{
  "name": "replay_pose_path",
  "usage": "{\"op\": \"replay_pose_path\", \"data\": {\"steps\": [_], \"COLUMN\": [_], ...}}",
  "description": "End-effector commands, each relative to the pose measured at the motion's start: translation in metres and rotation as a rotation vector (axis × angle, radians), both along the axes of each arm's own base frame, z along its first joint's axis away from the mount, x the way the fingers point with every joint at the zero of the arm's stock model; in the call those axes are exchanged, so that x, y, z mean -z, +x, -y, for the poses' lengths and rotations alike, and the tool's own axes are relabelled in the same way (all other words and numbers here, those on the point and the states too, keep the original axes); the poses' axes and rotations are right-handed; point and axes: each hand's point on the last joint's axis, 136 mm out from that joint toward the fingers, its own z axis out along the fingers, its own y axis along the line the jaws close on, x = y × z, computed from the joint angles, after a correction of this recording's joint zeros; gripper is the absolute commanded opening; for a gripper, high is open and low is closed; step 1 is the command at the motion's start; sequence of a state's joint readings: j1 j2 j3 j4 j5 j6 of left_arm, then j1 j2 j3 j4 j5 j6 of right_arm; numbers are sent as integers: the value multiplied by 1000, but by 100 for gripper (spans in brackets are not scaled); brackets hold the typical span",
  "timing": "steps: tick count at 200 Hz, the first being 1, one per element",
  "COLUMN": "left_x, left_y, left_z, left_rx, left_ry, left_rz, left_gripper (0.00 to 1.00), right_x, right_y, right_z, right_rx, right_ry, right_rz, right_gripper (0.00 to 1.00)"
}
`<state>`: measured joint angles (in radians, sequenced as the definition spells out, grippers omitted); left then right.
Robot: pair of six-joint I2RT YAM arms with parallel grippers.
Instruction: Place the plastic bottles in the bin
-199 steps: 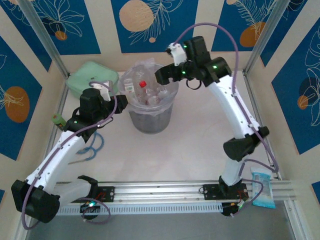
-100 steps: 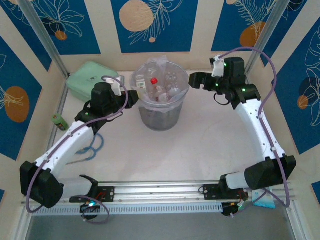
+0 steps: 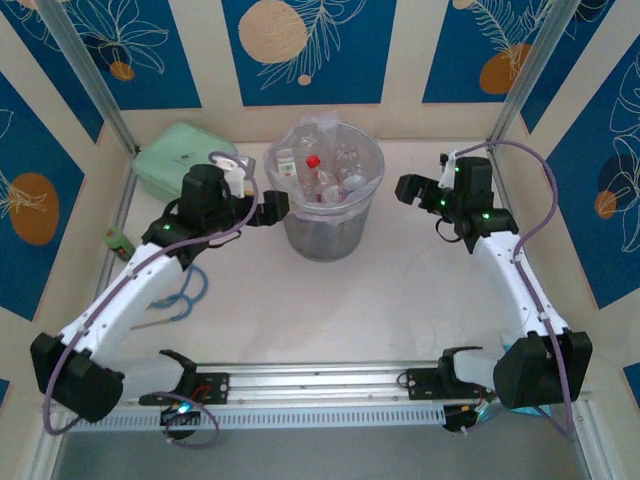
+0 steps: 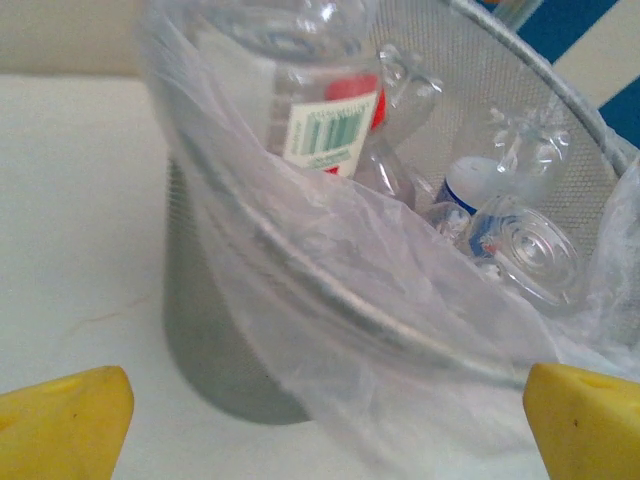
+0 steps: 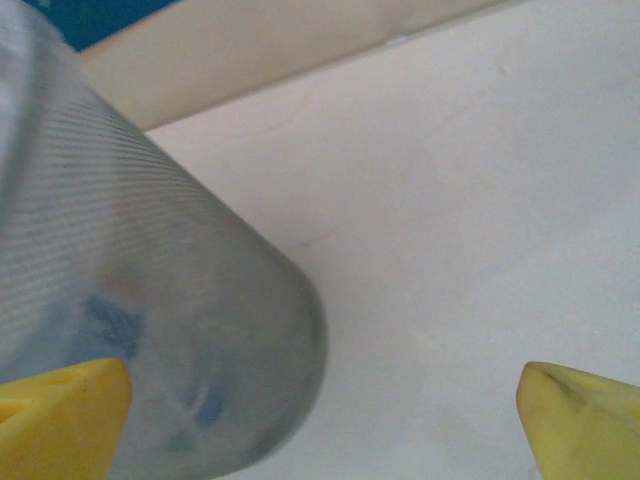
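White counter [image 3: 400, 300] has the bin [image 3: 322, 238] at the back middle stuffed with plastic bottles [image 3: 318, 180], left hand [image 3: 277, 207] and right hand [image 3: 407, 188] both wide open and empty beside it, so I'd say it's basically done.

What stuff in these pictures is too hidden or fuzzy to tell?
Top view: how many clear plastic bottles fill the tall grey bin; the upper ones cover the lower.
Left wrist view: words on the white barcode label, blurred.
Right wrist view: the bin's rim, cut off by the frame edge.
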<state>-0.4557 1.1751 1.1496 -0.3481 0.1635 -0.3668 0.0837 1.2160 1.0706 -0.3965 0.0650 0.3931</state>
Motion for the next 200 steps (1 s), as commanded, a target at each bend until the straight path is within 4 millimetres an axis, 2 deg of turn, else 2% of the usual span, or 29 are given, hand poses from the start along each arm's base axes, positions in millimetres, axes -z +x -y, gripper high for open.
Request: {"op": "replay_pose_path", "data": {"steps": [1,22,40,61,89,108,137,171,200], "left_x": [-30,-26,11,63,108,131,162,177,181], "left_y": [-10,-19,-26,-25,-21,-17,-2,18,36], "left_z": [-48,-96,-140,-164,-195,-203,-205,-204,-200], "left_rx": [-133,-303,-472,-557,-695,-728,-718,-720,-691], "left_ry": [124,208,289,332,462,512,573,620,622], "left_rz": [124,182,117,38,56,72,99,194,258], "left_gripper": [100,100,100,100,100,100,100,100,100], "right_x": [23,60,88,122,129,138,155,141,139], "right_y": [2,-2,-5,-6,-2,-1,3,23,24], "right_z": [19,26,30,30,32,33,32,28,25], "right_rx": [75,89,90,100,78,71,66,53,19], "right_ry": [-105,-192,-218,-212,-281,-329,-300,-298,-334], "right_rz": [7,-12,-25,-64,-70,-44,24,142,171], "right_gripper": [99,99,99,99,99,99,99,99,99]}}
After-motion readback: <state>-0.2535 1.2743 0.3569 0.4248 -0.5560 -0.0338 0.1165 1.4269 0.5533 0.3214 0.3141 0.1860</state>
